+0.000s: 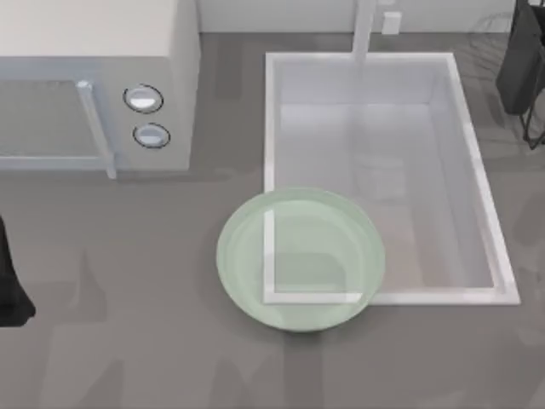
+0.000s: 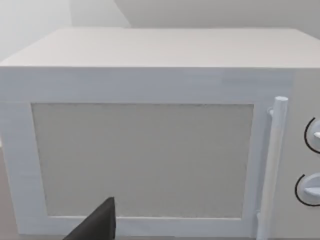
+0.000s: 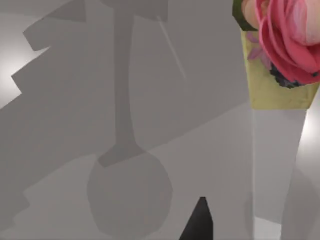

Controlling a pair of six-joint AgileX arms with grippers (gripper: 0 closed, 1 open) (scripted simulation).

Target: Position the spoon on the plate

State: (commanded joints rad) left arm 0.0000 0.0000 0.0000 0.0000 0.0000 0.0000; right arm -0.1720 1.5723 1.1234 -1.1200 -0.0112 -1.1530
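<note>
The plate (image 1: 300,258) is round, pale green and translucent. It lies at the middle of the table, over the near left corner of the sink, whose white rim shows through it. The spoon is out of view. My left arm (image 1: 10,285) is parked at the table's far left edge, and one dark fingertip (image 2: 97,224) shows in the left wrist view in front of the microwave door. My right arm (image 1: 521,64) is out of the top view, with one dark fingertip (image 3: 200,222) in the right wrist view.
A white microwave (image 1: 94,85) with two knobs stands at the back left, its door (image 2: 142,160) shut. A white sink basin (image 1: 479,179) with a tap (image 1: 364,30) takes up the right half. A pink flower (image 3: 290,35) in a yellow wrap stands near the right arm.
</note>
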